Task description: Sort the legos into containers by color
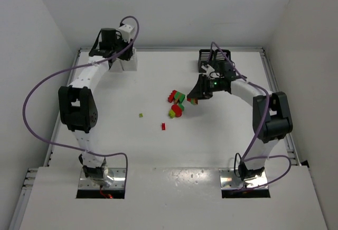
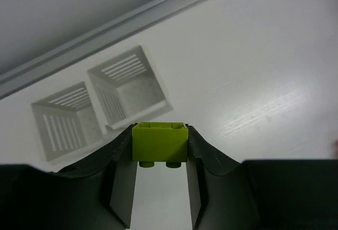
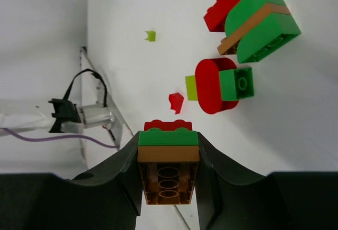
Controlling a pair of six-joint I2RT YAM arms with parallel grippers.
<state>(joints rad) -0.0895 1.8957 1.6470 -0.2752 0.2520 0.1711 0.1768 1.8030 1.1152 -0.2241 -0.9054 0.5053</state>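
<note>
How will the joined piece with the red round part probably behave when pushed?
The joined piece looks like hard small plastic, so probably stiff and light. Its red round part may let it roll. The green brick on its side might snap off.

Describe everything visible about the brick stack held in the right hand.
The brick stack is glossy plastic in three joined layers: red farthest from the wrist camera, green in the middle, brown-orange nearest, its hollow underside with round tubes facing the camera. The two black fingers of the right hand clamp its sides. It is just right of the loose brick pile, apart from it.
</note>
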